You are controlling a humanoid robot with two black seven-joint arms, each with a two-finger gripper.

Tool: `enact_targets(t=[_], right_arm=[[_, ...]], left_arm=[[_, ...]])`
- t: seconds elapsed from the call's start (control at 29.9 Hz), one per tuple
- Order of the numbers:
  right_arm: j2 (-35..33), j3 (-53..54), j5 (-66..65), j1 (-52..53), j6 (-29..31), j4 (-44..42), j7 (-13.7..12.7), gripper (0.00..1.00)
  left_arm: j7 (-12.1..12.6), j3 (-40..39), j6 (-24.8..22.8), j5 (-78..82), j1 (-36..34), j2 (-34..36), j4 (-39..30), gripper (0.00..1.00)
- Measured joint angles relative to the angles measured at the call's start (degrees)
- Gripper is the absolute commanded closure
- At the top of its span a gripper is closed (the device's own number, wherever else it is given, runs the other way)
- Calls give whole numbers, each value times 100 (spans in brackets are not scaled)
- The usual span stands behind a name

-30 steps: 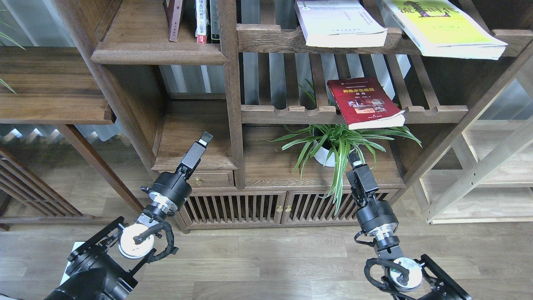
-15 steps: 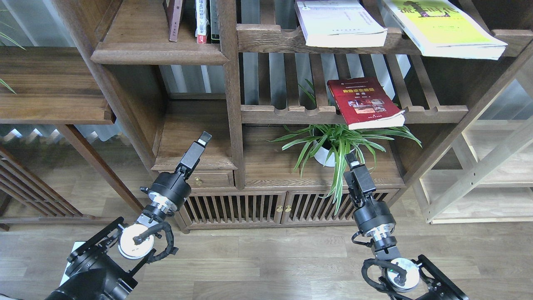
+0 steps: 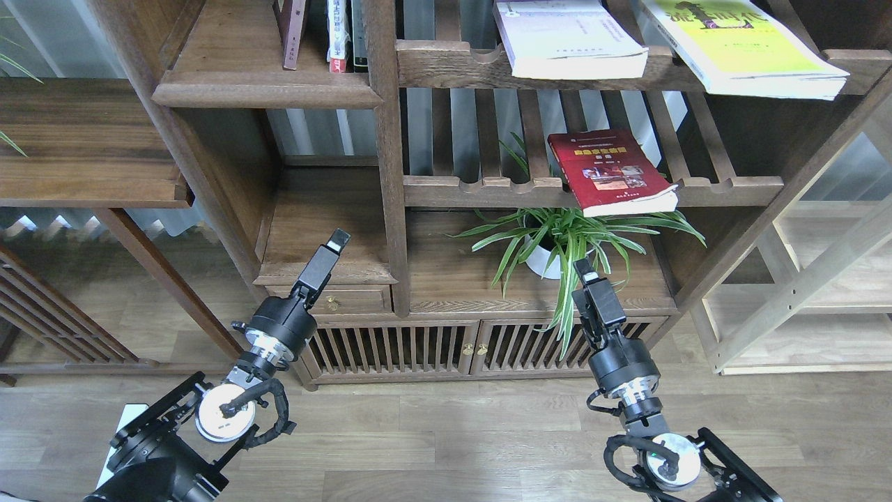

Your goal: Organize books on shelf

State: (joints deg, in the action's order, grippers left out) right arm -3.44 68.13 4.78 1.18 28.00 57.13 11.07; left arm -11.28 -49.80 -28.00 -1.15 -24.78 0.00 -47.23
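Note:
The red book (image 3: pixel 610 171) lies flat on the middle slatted rack, its corner hanging over the front rail. A pale lavender-white book (image 3: pixel 568 38) and a yellow-green book (image 3: pixel 742 45) lie on the slatted rack above. The solid dark-brown shelf (image 3: pixel 237 80) at the upper left carries several slim upright volumes (image 3: pixel 327 35). My left gripper (image 3: pixel 338 240) hovers low in front of the small lower compartment, holding nothing. My right gripper (image 3: pixel 584 268) sits among the plant's leaves, well below the red book, also empty. Both are seen edge-on, so their fingers cannot be told apart.
A potted spider plant (image 3: pixel 564 240) stands under the red book, its leaves drooping around my right gripper. A vertical post (image 3: pixel 387 139) separates the narrow left compartments from the slatted racks. A low cabinet with slatted doors (image 3: pixel 418 345) is below, and a pale wood rack (image 3: pixel 815 279) at right.
Both arms have barely moved: the right gripper shifted slightly left. The books have not moved.

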Motion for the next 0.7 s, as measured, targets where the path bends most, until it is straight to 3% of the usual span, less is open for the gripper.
enact_targets(t=[0.7], right_arm=[[-10,69,-3,213,0,-245,38,0]], left_arm=[[7,49,0,0,58,0,-4,1]])
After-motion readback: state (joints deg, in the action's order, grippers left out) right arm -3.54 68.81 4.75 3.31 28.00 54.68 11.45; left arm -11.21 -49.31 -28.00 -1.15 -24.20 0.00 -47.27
